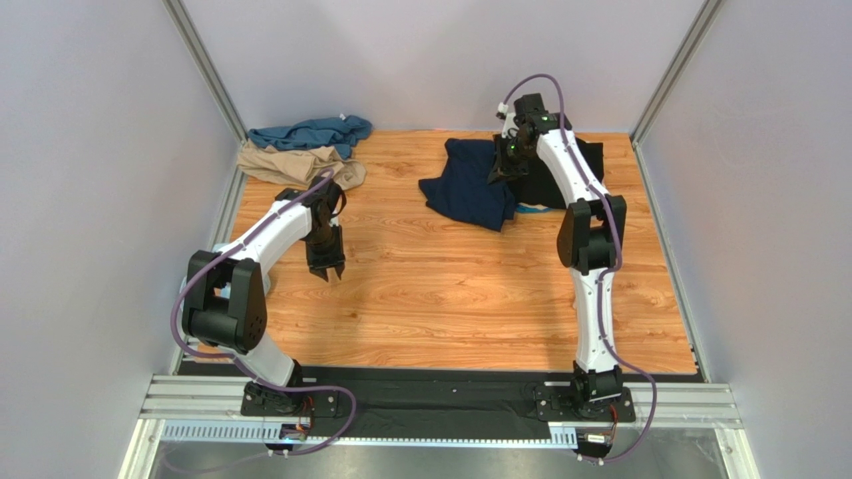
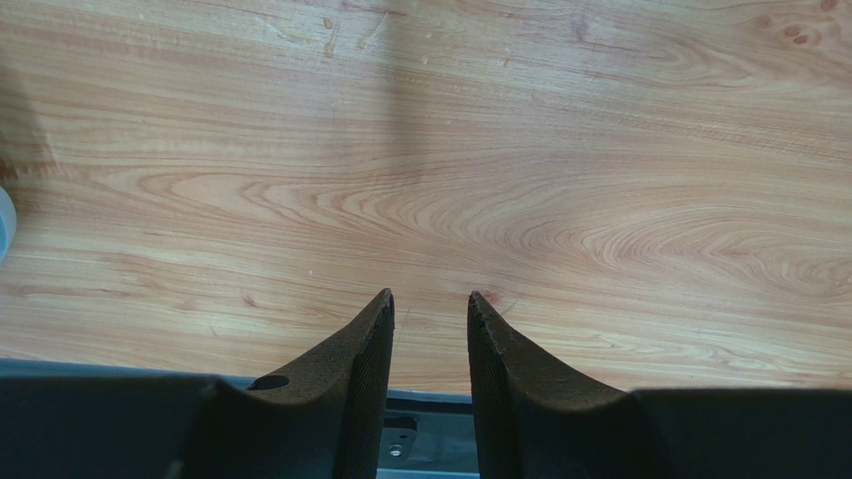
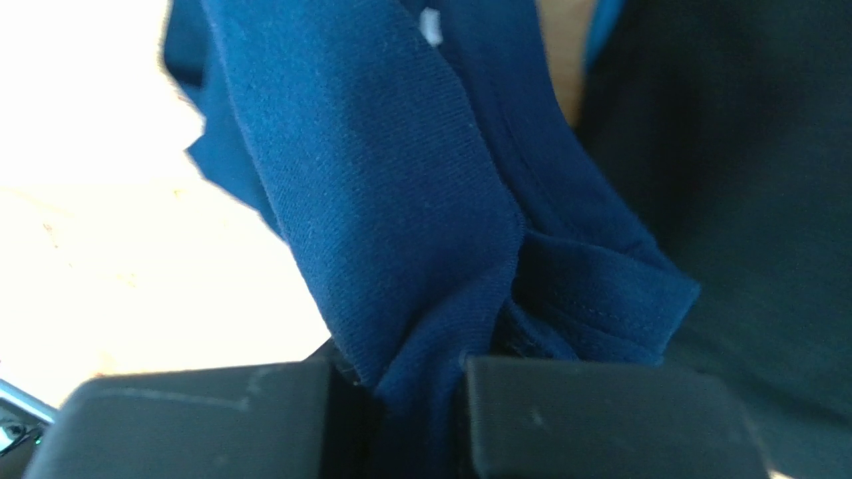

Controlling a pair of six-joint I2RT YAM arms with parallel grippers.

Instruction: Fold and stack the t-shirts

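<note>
One broad wood-grain tabletop (image 1: 450,299) carries everything. Beneath your right gripper (image 1: 503,170) and spreading to its left lies the soft dark navy blue short-sleeved t-shirt (image 1: 468,192), crumpled, with one part drawn up toward the jaws. To that gripper's right, partly under the navy cloth, the black cloth t-shirt (image 1: 590,158) lies flatter. Far beyond your left gripper (image 1: 327,267), in the corner, the tan beige cloth t-shirt (image 1: 292,165) sits bunched. The teal blue cloth t-shirt (image 1: 312,131) is heaped just behind it, touching it.

The right gripper is clamped on a thick bunched fold of the navy shirt. A stitched edge pokes out on the right side of the jaws, and the black cloth is close behind it. The left gripper hangs above bare wood with its jaws narrowly apart and nothing between them.

The step in hand looks like separating the navy shirt from the black one so it can be spread for folding. You appear to be pinching several layers, so expect the shirt to hang twisted. Raise it until the trailing cloth clears the black shirt, or you may drag both together. Then carry it toward the bare wood under the left gripper. Open that gripper wider before it takes a second edge, and pull the two grips apart gently so the cloth lies flat.
</note>
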